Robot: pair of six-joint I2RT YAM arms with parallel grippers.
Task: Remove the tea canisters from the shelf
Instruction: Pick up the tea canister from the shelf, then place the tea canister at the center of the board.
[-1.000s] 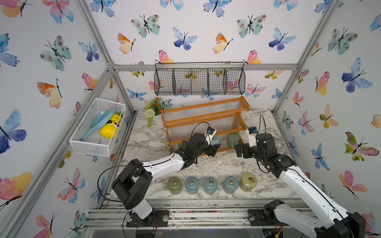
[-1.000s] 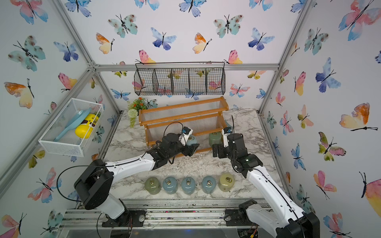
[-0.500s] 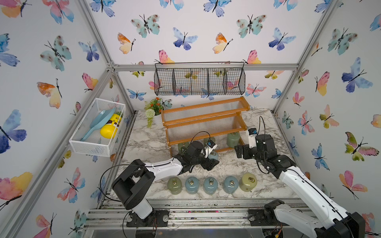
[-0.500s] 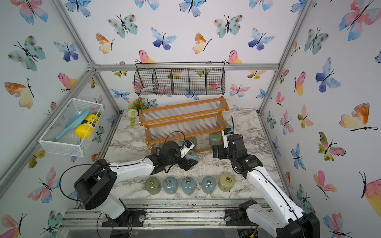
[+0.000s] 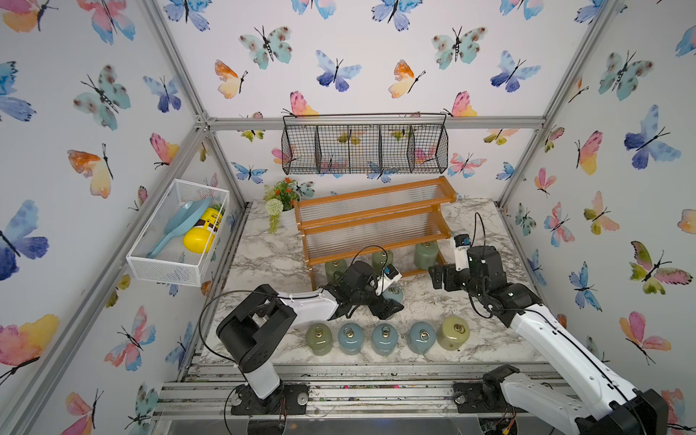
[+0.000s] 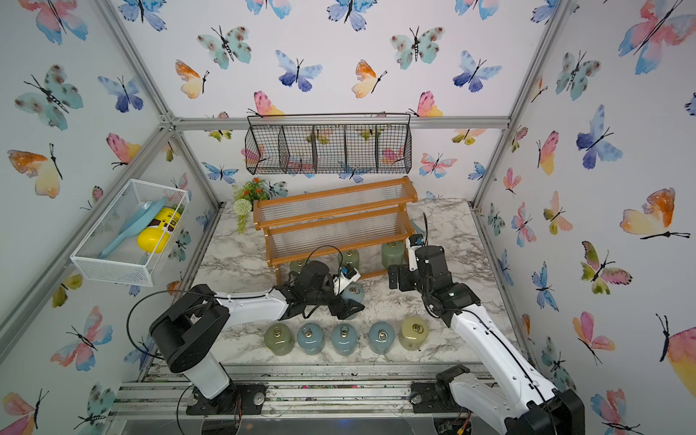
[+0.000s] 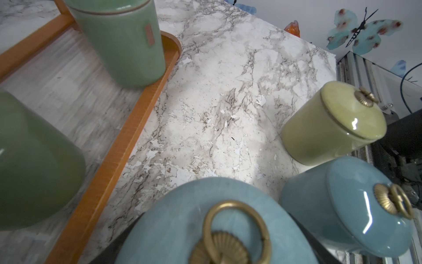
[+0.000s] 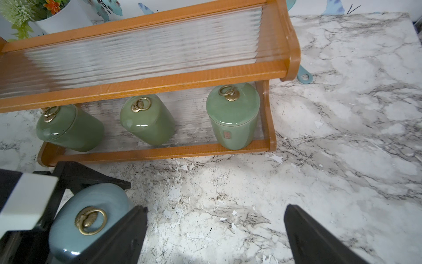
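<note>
Risk: blue canister (image 8: 91,205), clamped in left claw (image 5: 388,300), could knock the row (image 5: 384,337) before the shelf (image 8: 159,82) when lowered; right claw (image 5: 440,278) stands open.

shelf (image 5: 373,229) bottom tier: three canisters (image 5: 381,259) | before shelf: five-canister row (image 5: 384,337) | one canister (image 5: 393,293) between

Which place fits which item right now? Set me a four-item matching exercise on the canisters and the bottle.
Items:
1. pale yellow glossy canister
2. pale blue glossy canister apart from the row
3. green glossy labelled canister
4. yellow plastic bottle

Places:
A. bottom tier of the orange wooden shelf
B. white mesh basket
C. in the left gripper
D. marble table, end of front row

Pairs: 1-D, 2-C, 3-A, 4-B.
</note>
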